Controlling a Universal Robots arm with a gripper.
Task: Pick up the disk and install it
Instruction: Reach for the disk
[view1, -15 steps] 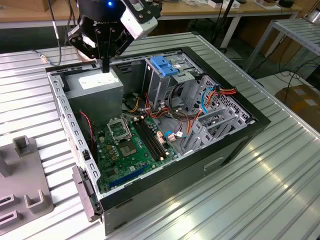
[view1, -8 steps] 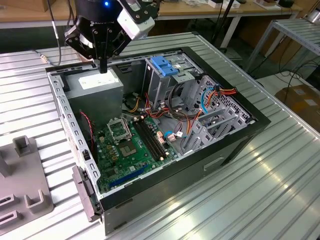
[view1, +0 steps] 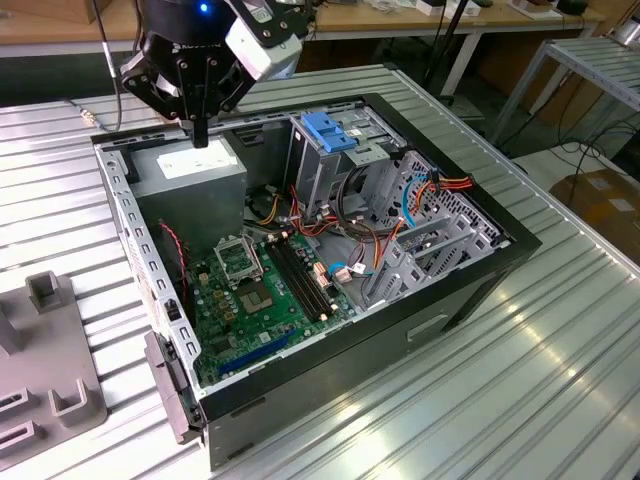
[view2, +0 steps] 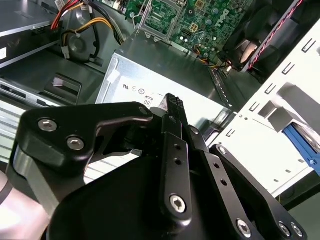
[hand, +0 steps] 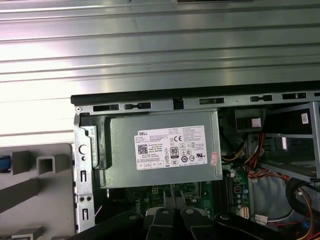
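- The jaws are standing closed, one against the other, and they are gripping nothing (in the second wrist view no gap is showing between them).
- The gripper (view1: 200, 132) is hanging tip-down just above the power-supply box (view1: 190, 172), in the corner of the open computer case (view1: 522, 245). As far as I can judge, it is not touching the box.
- Going outward, the motherboard (view1: 245, 300) is lying on the case floor. The drive cage (view1: 320, 170) with its blue bracket (view1: 330, 132) is standing on the exterior view's right of the box, and loose cables are running around it.
- Outside the case, on the exterior view's left, a grey holder (view1: 50, 395) is resting on the tabletop (view1: 520, 370).
- In the first wrist view a small blue piece (hand: 4, 164) is showing at this holder. It may be a rail of the disk, but I cannot tell.
- I am judging the pick-up as not yet done, because the disk is not between the jaws.
- To do this step well, the arm should be travelling high enough to clear the case wall. The jaws should be opening before any descent and closing on the flat metal sides of the disk, squarely and not on a corner.
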